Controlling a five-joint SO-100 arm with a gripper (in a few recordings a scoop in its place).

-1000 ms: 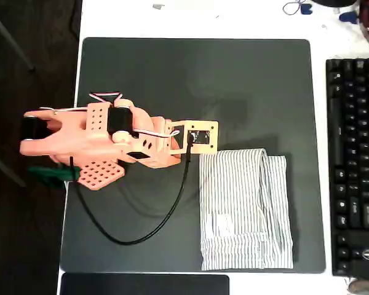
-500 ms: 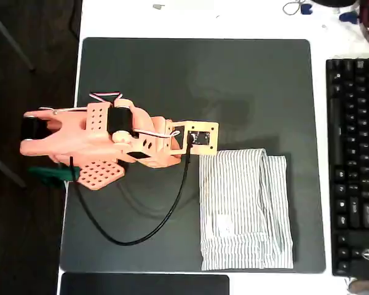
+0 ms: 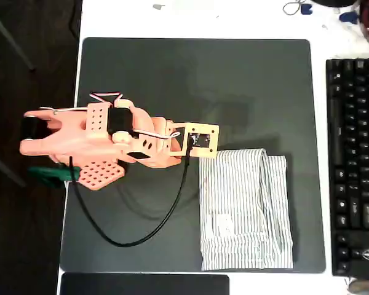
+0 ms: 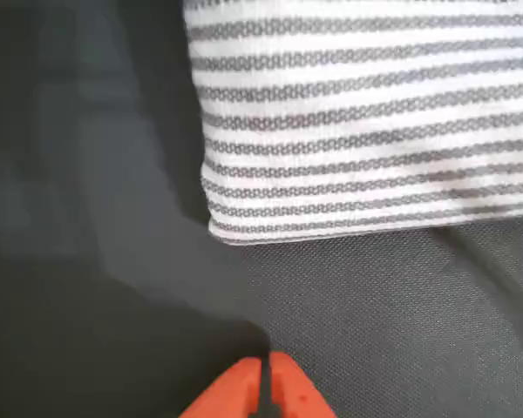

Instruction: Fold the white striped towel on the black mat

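Observation:
The white striped towel (image 3: 246, 209) lies folded into a tall rectangle on the lower right part of the black mat (image 3: 172, 74), with an under layer showing along its right side. The orange arm (image 3: 111, 144) reaches in from the left, and its wrist camera plate (image 3: 200, 140) hangs just above the towel's upper left corner, hiding the fingers from overhead. In the wrist view my gripper (image 4: 263, 394) shows as two orange tips pressed together, shut on nothing, a short way off the towel's corner (image 4: 244, 218) over bare mat (image 4: 87, 218).
A black keyboard (image 3: 353, 166) lies along the right edge beyond the mat. A smaller dark rectangle (image 3: 144, 284) sits below the mat. A black cable (image 3: 141, 230) loops over the mat's lower left. The white table (image 3: 190, 18) ends at the left.
The wrist plate has crept slightly downward in the overhead picture, closer to the towel's upper left corner. The towel has not moved.

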